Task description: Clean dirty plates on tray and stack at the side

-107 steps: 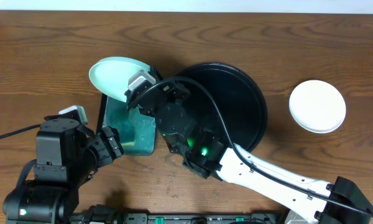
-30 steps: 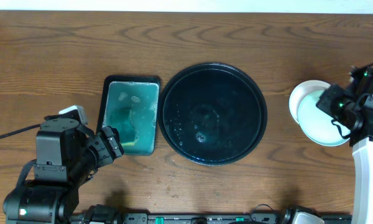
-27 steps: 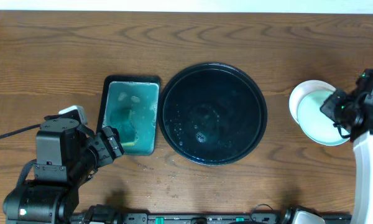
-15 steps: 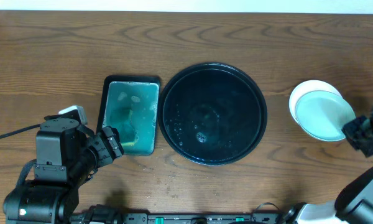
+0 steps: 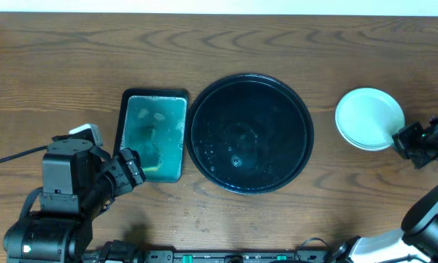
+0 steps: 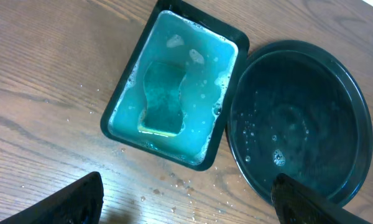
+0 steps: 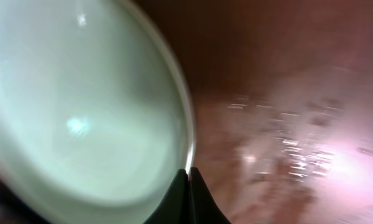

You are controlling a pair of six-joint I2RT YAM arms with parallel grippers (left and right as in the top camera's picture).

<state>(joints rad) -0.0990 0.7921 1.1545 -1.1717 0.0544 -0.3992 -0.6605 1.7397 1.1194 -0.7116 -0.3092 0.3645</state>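
left hand [image 6: 186, 191] spread wide over the table [image 5: 58, 58], holding nothing. rectangular tray [image 5: 155, 93] of teal liquid, sponge [image 6: 163, 102] sunk in it, just beside the round black tray [image 5: 250, 133], which is wet. plates [image 5: 369, 119] stacked on the table, well right of the round black tray. right hand [image 5: 416, 142] pressed together, empty, just beside the stack's rim.

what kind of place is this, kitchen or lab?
Likely a lab bench staged for dishwashing, not a kitchen: a wooden table, a rectangular tray of teal soapy liquid, a round black tray.
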